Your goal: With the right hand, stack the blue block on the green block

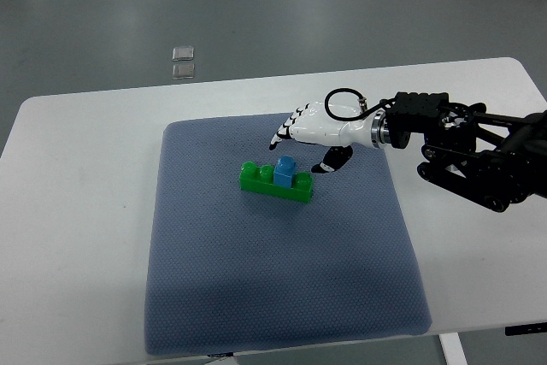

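Sitting on top of the green block (275,182), near its middle: the blue block (285,172), both on the blue-grey mat (282,297) a little toward 12 o'clock of its centre. Just at 1 o'clock of the pair, hovering: the right hand (312,134), fingers (286,128) loosely spread, thumb pointing down beside the green block, gripping nothing. Underneath everything: the white table (77,211).

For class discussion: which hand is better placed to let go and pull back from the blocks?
Right. The right hand hovers just behind the blue block, which sits on the green block. No left arm shows.
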Controlling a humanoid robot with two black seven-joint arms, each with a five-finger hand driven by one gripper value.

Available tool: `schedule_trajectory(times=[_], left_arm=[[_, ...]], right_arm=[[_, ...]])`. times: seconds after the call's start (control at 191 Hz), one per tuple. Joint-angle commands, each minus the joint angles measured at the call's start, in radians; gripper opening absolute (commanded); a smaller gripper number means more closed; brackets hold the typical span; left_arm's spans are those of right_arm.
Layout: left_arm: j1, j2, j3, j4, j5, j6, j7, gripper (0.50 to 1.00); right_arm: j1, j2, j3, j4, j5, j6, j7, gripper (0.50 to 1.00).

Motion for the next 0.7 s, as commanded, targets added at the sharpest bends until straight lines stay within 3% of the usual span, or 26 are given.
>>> schedule_trajectory(times=[0.0, 0.215, 0.393, 0.576, 0.697], left_arm=[[0.000, 0.000, 0.000, 0.001, 0.000, 0.000, 0.000, 1.000], [0.000, 0.000, 0.000, 0.001, 0.000, 0.000, 0.000, 1.000], [0.000, 0.000, 0.000, 0.000, 0.000, 0.000, 0.000, 1.000], [0.000, 0.000, 0.000, 0.000, 0.000, 0.000, 0.000, 1.000], [0.000, 0.000, 0.000, 0.000, 0.000, 0.000, 0.000, 1.000]], right_arm=[[0.018, -0.021, 0.003, 0.000, 0.005, 0.003, 0.000, 0.834], [0.042, -0.057, 0.020, -0.006, 0.192, 0.004, -0.008, 0.834], [0.027, -0.064, 0.123, -0.088, 0.646, 0.044, -0.126, 0.834], [-0.004, -0.054, 0.137, -0.214, 1.058, 0.041, -0.184, 0.836], [-0.028, -0.049, 0.137, -0.276, 1.358, 0.041, -0.210, 0.864]])
